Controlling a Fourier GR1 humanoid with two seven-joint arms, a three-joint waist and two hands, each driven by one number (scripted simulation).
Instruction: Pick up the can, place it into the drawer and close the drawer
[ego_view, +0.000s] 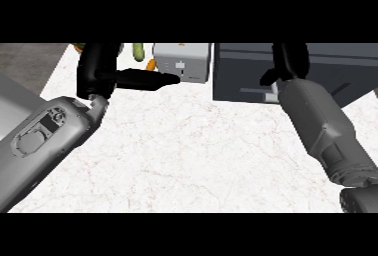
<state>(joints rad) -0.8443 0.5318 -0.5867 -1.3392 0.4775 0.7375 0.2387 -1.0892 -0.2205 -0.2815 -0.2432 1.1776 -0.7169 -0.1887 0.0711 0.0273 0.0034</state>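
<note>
Head view, the only one: right hand (290, 60) over the dark drawer (240, 65) at the far right corner of the counter (184, 150), grey forearm slanting in from the near right edge. Open or closed round anything: cannot tell, with the hand's tip cut off at the view's top. No can visible anywhere on the counter. Perhaps hidden under that hand, perhaps already inside the drawer; impossible to say which.

Left hand (100, 62) resting at the far left edge, fingers straight, thumb stuck out sideways toward the pale appliance (184, 62), pinching nothing. Just behind it, a green vegetable (138, 50) and an orange vegetable (151, 64), both close to the far edge.

Judged step: delivery into the drawer, or the closing push right after.

- If carrying, lower well inside the drawer's walls before letting go, upright, away from the rim.
- Withdraw straight up, clear of the walls.
- For closing, press flat and square on the drawer's front, pushing along its slide, not at a slant, so as not to jam it or shift the whole unit toward the far edge.
- No call for the left hand here, beyond staying clear of the appliance.
</note>
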